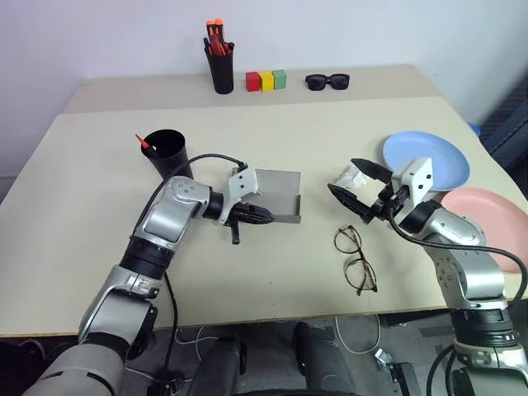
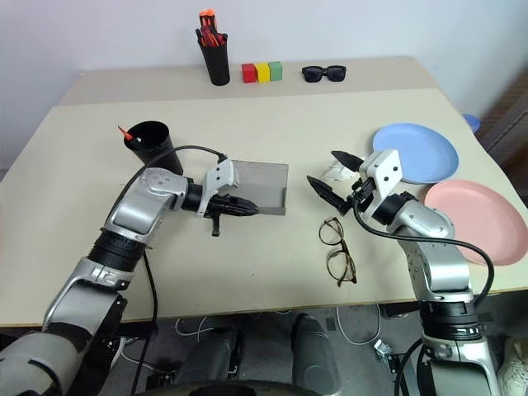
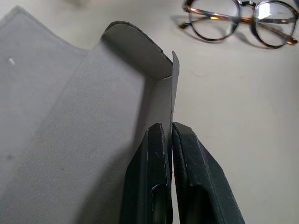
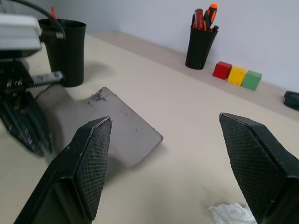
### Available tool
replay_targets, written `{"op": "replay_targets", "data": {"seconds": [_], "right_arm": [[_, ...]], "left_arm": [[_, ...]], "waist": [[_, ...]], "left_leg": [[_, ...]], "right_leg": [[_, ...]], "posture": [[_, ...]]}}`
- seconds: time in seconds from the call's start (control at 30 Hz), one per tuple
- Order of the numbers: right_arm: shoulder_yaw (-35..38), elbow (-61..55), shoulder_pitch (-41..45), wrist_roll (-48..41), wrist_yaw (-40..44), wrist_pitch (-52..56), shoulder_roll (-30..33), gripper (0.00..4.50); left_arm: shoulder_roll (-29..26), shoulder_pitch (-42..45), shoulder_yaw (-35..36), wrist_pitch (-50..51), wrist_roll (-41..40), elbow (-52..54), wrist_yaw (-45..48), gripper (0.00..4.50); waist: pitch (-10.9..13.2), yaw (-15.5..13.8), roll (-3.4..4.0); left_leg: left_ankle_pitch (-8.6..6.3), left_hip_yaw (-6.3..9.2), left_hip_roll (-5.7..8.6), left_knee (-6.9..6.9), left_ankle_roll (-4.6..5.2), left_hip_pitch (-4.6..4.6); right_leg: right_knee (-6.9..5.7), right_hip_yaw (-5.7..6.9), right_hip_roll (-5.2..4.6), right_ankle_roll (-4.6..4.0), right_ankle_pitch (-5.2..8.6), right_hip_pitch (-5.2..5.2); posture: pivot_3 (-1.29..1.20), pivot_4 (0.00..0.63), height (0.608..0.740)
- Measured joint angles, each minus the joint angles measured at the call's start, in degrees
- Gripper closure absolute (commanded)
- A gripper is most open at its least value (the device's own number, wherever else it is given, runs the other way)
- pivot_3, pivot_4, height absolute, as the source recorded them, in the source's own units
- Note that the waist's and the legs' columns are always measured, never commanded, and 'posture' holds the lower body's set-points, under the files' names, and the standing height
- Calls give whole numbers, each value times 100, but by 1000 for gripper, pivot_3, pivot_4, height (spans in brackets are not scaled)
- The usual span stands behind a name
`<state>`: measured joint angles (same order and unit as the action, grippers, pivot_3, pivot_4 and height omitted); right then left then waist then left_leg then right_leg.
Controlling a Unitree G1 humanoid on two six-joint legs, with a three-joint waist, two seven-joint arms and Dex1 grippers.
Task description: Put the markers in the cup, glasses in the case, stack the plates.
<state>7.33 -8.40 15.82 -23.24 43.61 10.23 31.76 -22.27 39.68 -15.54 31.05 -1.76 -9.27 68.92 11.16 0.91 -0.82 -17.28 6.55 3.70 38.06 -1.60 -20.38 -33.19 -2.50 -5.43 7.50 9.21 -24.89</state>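
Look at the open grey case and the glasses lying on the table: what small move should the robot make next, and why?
Probably lower the right gripper onto the glasses. Its jaws are open and empty near them, the glasses lie loose on the table, and the left gripper is shut on the wall of the open case, steadying it.

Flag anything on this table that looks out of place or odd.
A crumpled white scrap lies beside the light blue plate, belonging to nothing around it. The grey case lies open, its near wall pinched by the shut left pincer. The glasses lie folded on the table, outside the case. Nothing looks spilled or broken.
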Motion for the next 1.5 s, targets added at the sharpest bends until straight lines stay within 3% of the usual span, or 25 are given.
{"op": "replay_targets", "data": {"seconds": [0.23, 0.37, 0.53, 0.57, 0.77, 0.9, 1.0, 1.13, 1.27, 1.5], "right_arm": [[18, 111, 41, 3, 66, -25, 30, 755], [17, 111, 66, 5, 64, -36, 29, 755], [14, 88, 71, -14, 164, 100, 89, 755], [14, 66, 73, -22, 167, 172, 104, 755], [105, -546, -143, -413, 148, 1308, 599, 755], [207, -1350, -566, -770, -51, 2556, 1138, 755], [265, -2151, -767, -844, -552, 3470, 1405, 755], [289, -2957, -1537, -701, -821, 4469, 2244, 755], [937, -3219, -1651, -872, -1270, 5575, 2094, 755], [1379, -3276, -1183, -1259, -1967, 7008, 872, 755]], "left_arm": [[92, -115, -140, 612, -32, 540, -691, 4467], [97, -143, -173, 544, -128, 512, -786, 3031], [-61, -138, -161, 340, -257, 475, -732, 385], [-70, -130, -133, 344, -325, 479, -714, 89], [-560, -132, 472, 362, -1184, 1127, -226, 89], [-717, -197, 1358, 904, -2476, 1564, 150, 89], [-1181, -528, 1803, 997, -2949, 1746, 357, 89], [-1457, -1067, 2359, 1006, -3371, 1674, 408, 89], [-1602, -1107, 2748, 1113, -3816, 1660, 356, 89], [-1769, -1428, 2785, 1141, -4163, 1751, 363, 89]], "waist": [[0, -10, 0], [0, -11, 0], [0, -11, 0], [0, -10, 0], [1, -13, 2], [1, -18, 2], [-3, 19, 10], [5, -50, -7], [5, -65, -18], [4, -16, -18]], "left_leg": [[0, -1, 0, 0, 0, 2], [0, -1, 0, 0, 0, 2], [0, -1, 0, 0, 0, 0], [0, -1, 0, 0, 0, 0], [0, -1, -3, -1, -1, -4], [0, 0, -4, 0, 0, -6], [-1, -9, -11, -4, 1, 2], [-1, -5, -11, 4, 1, -9], [-1, -10, -11, 14, 1, -2], [-2, -10, -15, 5, 2, -2]], "right_leg": [[1, 0, -1, 0, 0, 2], [1, 0, -1, 0, 0, 1], [2, 0, -1, -1, 0, 1], [2, 0, -1, -1, 0, 1], [1, 0, -2, -1, 0, -5], [3, 0, -3, -2, 1, -4], [0, 0, 1, -6, 4, -5], [6, 2, 0, -23, 15, -2], [10, 1, -11, -22, 15, 11], [8, 3, -7, -22, 14, 4]], "posture": [[0, 150, 740], [0, 150, 740], [0, 150, 740], [0, 150, 740], [0, 150, 740], [0, 150, 740], [0, 150, 740], [0, 150, 740], [0, 150, 740], [0, 150, 740]]}}
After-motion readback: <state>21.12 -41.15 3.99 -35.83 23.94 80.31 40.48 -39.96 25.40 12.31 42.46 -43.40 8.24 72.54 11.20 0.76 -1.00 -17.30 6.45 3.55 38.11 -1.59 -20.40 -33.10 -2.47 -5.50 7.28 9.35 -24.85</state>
